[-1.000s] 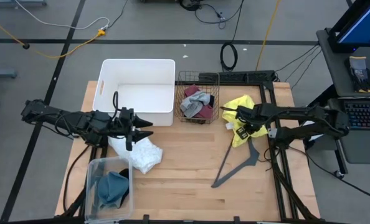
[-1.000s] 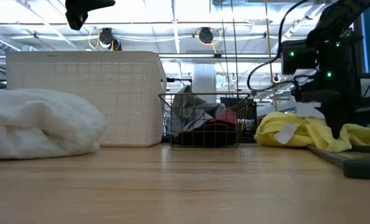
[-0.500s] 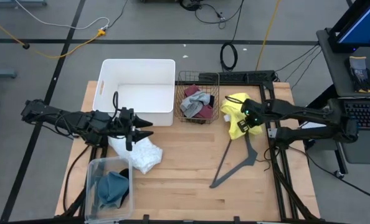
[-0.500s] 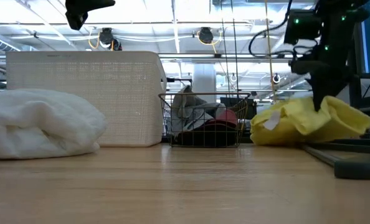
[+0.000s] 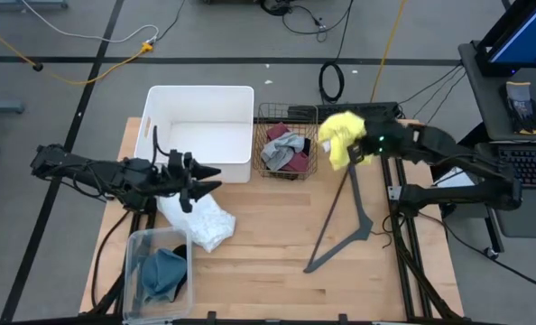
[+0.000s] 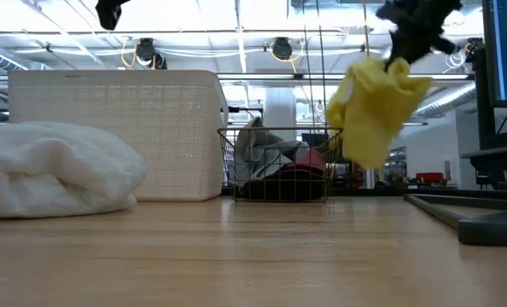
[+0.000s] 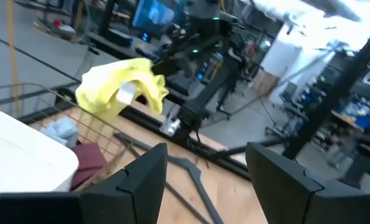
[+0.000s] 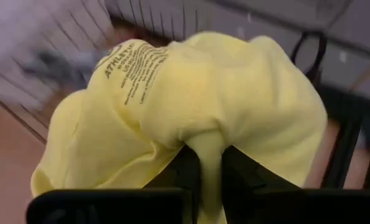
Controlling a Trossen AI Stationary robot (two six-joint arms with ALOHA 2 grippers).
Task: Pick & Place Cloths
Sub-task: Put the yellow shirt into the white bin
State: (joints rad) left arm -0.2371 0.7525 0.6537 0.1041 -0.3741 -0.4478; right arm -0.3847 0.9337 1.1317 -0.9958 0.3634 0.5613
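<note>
Since a second ago: yellow cloth (image 5: 338, 135) gone from the tabletop beside the hanger (image 5: 343, 221); now hanging clear of the wood just beside the wire basket (image 5: 286, 116), which holds grey and maroon cloths.

White bin (image 5: 198, 134) empty, far side of the table. White cloth (image 5: 201, 221) lies bunched below the left gripper (image 5: 205, 181), fingers apart and holding nothing, hovering over it; probably waiting its turn. Teal cloth (image 5: 161, 273) sits in the clear tub (image 5: 156, 242).

Right gripper (image 8: 203, 168) clamped on a pinched fold of the yellow cloth, so the rest droops as one bundle, likely to drop into the basket.

Writing: printed neck label reads "ATHLETIC"; lines beneath too small.
</note>
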